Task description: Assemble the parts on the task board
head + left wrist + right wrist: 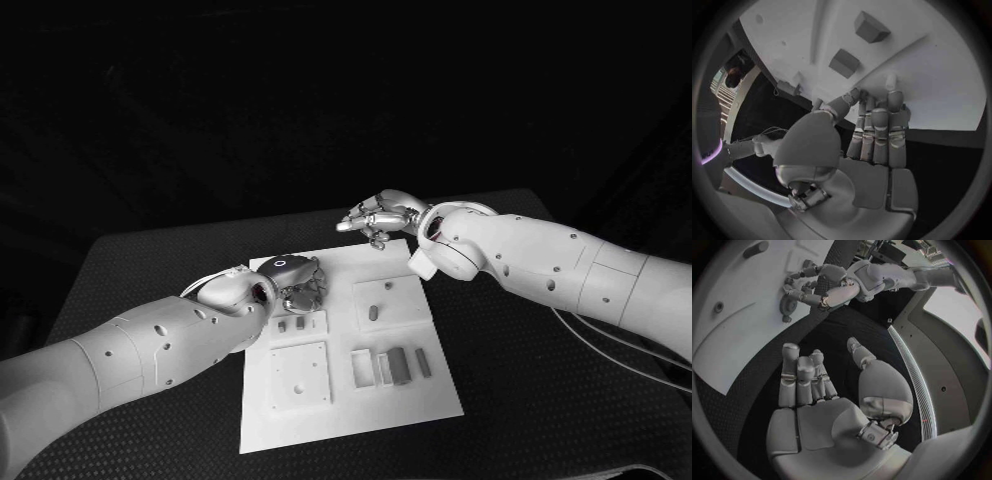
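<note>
**Parts wait on the board while both hands hover at its far end**

Parts (389,366), small blocky pieces, lie on the task board (433,395), a flat, matte white plate in the middle of the dark, textured counter (548,400). The left hand (293,280) hangs over the board's far left corner, its smooth metallic fingers (879,130) curled and close together, grasping nothing, probably readying a pick. The right hand (378,217) sits just beyond the far edge, fingers loosely spread and empty.
</note>
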`<state>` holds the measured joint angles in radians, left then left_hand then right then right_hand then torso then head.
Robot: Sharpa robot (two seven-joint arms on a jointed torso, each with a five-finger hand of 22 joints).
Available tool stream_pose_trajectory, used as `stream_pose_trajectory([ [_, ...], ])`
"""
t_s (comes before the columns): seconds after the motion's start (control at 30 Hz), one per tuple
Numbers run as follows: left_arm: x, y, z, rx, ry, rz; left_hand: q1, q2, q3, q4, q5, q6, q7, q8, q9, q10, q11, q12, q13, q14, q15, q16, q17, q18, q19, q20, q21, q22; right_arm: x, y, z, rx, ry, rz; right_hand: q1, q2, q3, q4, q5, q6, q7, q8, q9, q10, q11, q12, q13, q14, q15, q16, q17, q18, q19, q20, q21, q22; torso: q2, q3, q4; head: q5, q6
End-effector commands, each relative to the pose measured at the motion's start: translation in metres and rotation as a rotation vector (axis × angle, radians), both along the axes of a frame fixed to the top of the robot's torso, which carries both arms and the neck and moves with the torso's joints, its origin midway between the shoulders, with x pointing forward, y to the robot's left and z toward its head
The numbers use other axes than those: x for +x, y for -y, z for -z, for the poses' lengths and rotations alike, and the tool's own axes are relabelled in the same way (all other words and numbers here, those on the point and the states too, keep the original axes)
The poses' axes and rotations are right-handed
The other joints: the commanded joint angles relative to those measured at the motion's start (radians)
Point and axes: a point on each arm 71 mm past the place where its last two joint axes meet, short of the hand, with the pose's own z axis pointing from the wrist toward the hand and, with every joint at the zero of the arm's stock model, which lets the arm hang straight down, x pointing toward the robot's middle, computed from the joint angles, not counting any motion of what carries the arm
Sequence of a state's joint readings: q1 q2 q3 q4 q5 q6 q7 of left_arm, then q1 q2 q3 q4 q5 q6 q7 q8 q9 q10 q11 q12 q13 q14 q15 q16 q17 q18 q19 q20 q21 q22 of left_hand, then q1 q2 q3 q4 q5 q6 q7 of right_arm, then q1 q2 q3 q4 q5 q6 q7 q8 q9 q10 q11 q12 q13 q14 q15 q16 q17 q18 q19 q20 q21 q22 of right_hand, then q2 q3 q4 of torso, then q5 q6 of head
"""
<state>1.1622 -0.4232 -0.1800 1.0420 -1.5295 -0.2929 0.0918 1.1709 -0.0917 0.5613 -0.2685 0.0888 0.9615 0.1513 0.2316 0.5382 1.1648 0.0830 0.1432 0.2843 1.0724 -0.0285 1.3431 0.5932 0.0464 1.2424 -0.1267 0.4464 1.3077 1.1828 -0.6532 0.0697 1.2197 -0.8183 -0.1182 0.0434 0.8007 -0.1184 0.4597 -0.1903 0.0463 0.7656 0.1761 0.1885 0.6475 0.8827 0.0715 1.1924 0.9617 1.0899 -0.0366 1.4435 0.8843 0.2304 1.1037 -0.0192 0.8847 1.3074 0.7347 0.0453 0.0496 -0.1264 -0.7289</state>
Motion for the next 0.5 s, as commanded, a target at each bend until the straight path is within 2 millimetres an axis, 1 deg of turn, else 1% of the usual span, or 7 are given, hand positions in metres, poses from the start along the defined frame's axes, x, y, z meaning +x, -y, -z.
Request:
stream_pose_trajectory([
  [0.03,-0.0026,-0.0009,0.0095,0.067,-0.023,0.002,0.007,0.006,0.006,-0.004,0.001,0.010,-0.004,0.005,-0.002,0.011,-0.001,-0.003,0.001,0.010,-0.002,0.005,-0.002,0.075,0.007,0.000,0.008,0.023,-0.0007,-0.0017,-0.0002,0.002,0.002,-0.011,-0.001,0.006,-0.002,-0.005,0.002,-0.001,0.009,-0.004,0.001,-0.006,0.001,0.004,-0.002,-0.009,0.000,0.005,-0.002,0.031,0.001,-0.006,-0.006,0.016,0.000,0.0003,0.0008,-0.001,-0.001],
  [0.5,-0.0030,-0.0020,0.0124,0.121,-0.016,0.013,0.031,0.013,0.023,-0.015,0.010,0.038,-0.015,0.022,-0.005,0.044,-0.012,-0.001,0.012,0.034,-0.013,0.013,-0.011,0.075,0.025,-0.010,0.023,0.022,-0.0008,-0.0018,-0.0003,0.002,0.003,-0.012,-0.001,0.007,-0.003,-0.005,0.002,-0.001,0.009,-0.004,0.001,-0.006,0.001,0.004,-0.002,-0.009,0.000,0.005,-0.002,0.031,0.001,-0.006,-0.006,0.016,-0.001,-0.0008,0.0014,-0.003,-0.004],
])
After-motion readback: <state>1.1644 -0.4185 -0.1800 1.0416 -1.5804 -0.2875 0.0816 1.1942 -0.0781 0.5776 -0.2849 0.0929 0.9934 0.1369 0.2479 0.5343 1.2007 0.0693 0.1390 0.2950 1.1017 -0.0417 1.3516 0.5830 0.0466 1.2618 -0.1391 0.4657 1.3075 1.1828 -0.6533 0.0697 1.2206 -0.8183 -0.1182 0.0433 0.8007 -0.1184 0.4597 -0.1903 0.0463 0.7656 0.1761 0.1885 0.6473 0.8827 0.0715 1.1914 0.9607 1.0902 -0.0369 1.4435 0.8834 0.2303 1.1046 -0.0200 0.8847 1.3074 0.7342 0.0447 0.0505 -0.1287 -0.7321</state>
